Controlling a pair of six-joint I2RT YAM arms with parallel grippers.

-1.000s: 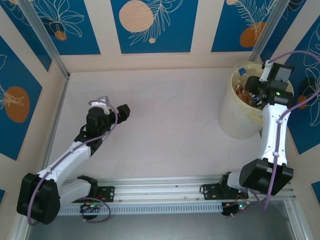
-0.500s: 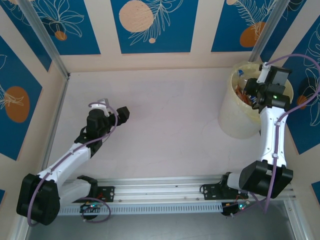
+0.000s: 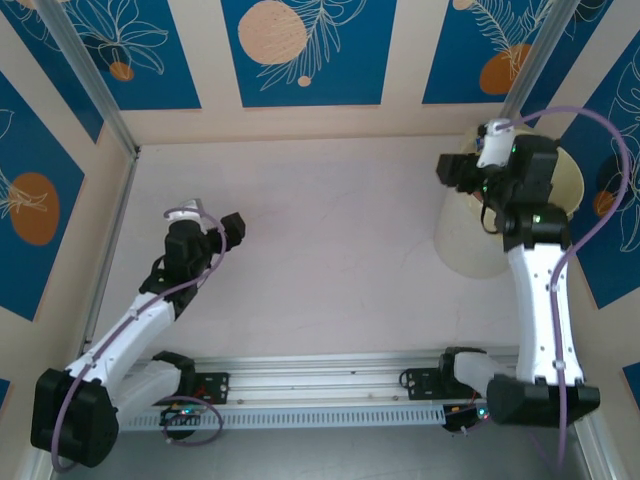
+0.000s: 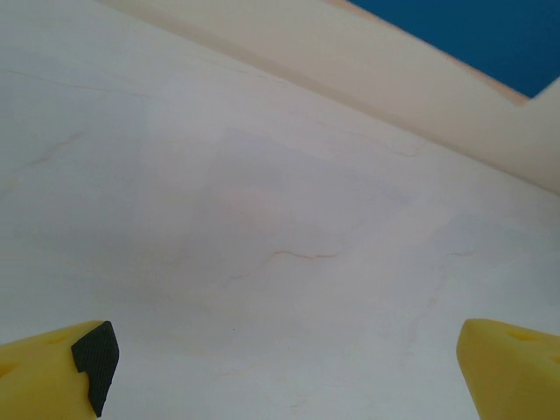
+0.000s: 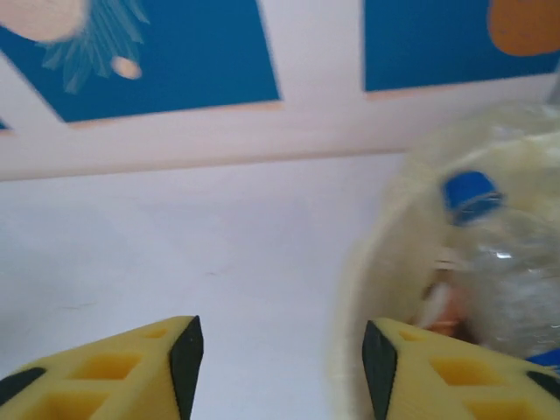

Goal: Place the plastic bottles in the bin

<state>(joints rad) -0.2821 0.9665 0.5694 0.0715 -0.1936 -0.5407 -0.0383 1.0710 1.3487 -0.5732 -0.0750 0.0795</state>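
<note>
The bin [image 3: 465, 245] is a pale-yellow bucket at the table's far right, partly covered by my right arm. In the right wrist view its rim [image 5: 376, 271] stands at the right, and inside it lies a clear plastic bottle [image 5: 516, 289] with a blue cap [image 5: 471, 194]. My right gripper [image 3: 453, 172] hangs above the bin's left edge. Its jaws [image 5: 280, 350] are open with only bare table between them. My left gripper [image 3: 232, 230] hovers over the table at the left, and its jaws [image 4: 280, 367] are wide open and empty.
Blue-and-cream patterned walls [image 3: 300, 50] close in the table on three sides. A metal rail [image 3: 320, 385] with both arm bases runs along the near edge. The pale tabletop [image 3: 330, 230] stretches between the two arms.
My right arm has risen out of the bin and swung left, and its jaws have opened. My left arm has drawn back a little to the left.
</note>
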